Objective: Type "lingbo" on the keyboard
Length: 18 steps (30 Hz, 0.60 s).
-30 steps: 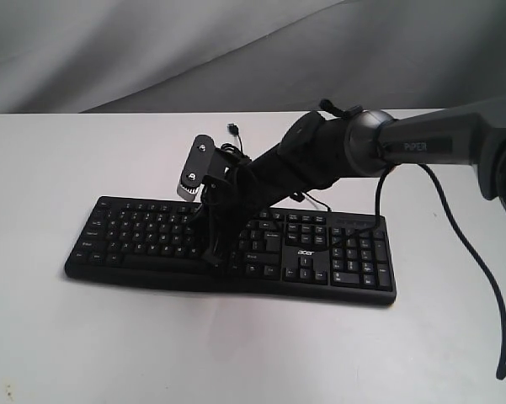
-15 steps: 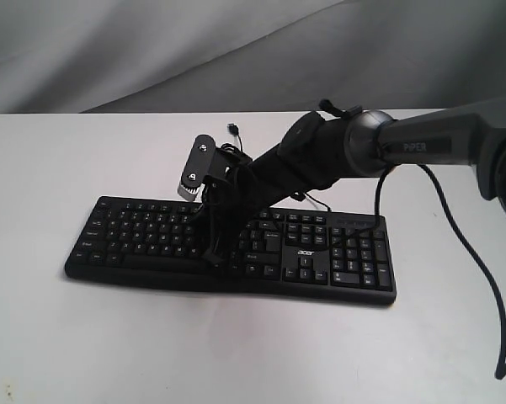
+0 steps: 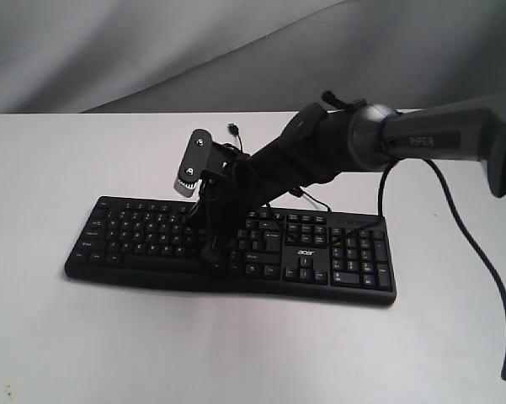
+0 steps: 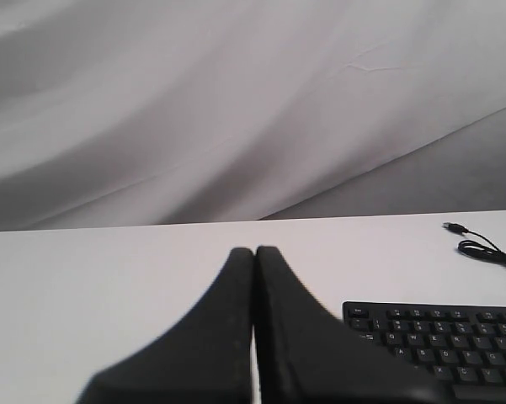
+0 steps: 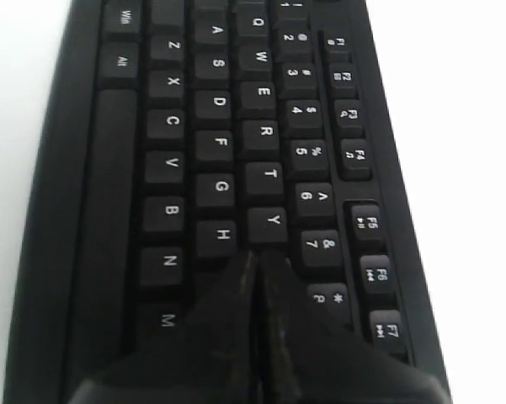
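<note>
Right hand (image 5: 257,255) pinched closed and empty, tips at the keyboard (image 5: 194,168) near H and Y; recommend a vertical press squarely on one key only

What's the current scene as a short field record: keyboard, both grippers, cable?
keyboard: black, flat on the white table
right gripper: shut, tips down over the letter keys just past Y and H; contact unclear
left gripper: shut, holding nothing, over the table beside the keyboard
cable: thin, black, unplugged end loose on the table past the keyboard's far edge
</note>
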Motion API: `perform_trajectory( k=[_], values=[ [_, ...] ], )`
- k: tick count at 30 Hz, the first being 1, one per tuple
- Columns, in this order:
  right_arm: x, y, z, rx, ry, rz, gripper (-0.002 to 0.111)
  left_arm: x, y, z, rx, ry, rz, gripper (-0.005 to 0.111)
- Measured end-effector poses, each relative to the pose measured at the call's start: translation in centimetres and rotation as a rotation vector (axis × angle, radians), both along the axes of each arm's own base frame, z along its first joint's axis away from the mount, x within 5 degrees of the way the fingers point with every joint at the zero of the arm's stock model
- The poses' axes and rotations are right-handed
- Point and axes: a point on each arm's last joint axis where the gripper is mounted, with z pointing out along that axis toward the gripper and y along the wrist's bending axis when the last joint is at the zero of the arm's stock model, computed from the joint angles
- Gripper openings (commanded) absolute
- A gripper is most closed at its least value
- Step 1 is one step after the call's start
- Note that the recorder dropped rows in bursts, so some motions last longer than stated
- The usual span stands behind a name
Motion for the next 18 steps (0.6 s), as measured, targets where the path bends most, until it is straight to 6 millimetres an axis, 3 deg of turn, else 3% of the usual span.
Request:
perform_trajectory(
  k=[10,18],
  values=[
    [-1.9,1.9,0.0,-0.001,0.022,0.082,0.000,0.0,0.0,0.0,0.000,0.000,0.000,0.001],
    [-2.0,2.2,0.0,-0.004,0.009,0.082,0.000,0.0,0.0,0.0,0.000,0.000,0.000,0.001]
  ],
)
